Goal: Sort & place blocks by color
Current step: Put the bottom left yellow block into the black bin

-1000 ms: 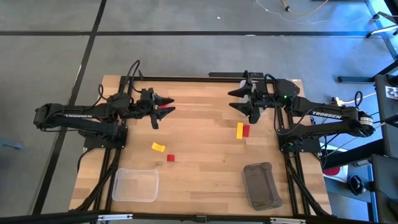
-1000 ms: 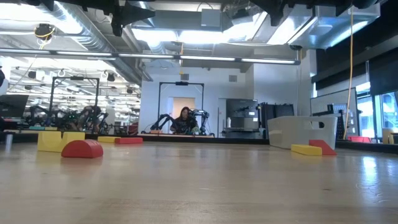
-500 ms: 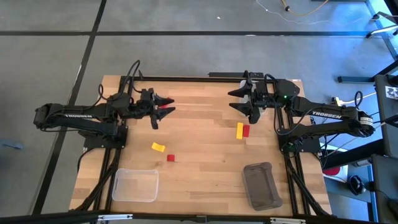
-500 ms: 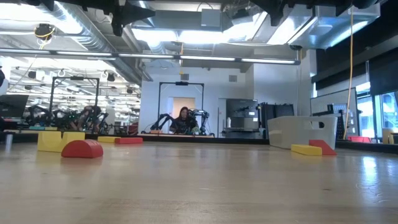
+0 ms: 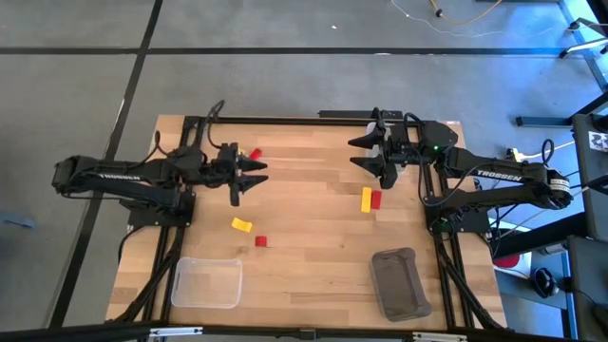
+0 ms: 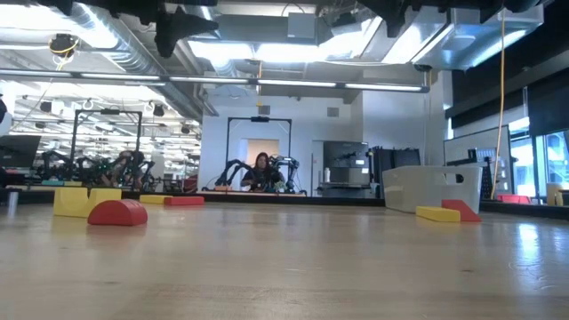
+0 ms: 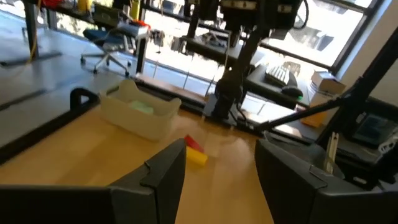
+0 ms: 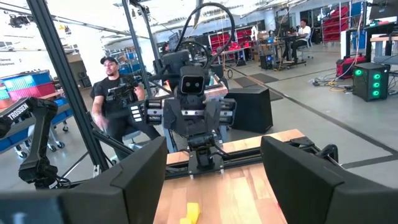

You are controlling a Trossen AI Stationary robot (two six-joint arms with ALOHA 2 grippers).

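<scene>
Six small rigid blocks [image 5: 242, 225] lie mid-frame, probably light, best pinched across flat sides; both pincers [image 5: 249, 174] [image 5: 364, 152] hover released.

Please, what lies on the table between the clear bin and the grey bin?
In the high view, nothing lies between the clear bin and the grey bin: only bare wood of the table. The blocks lie farther back.

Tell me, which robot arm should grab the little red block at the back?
Probably the left. The left gripper hangs open right beside the red block, while the right gripper waits farther across the table.
</scene>
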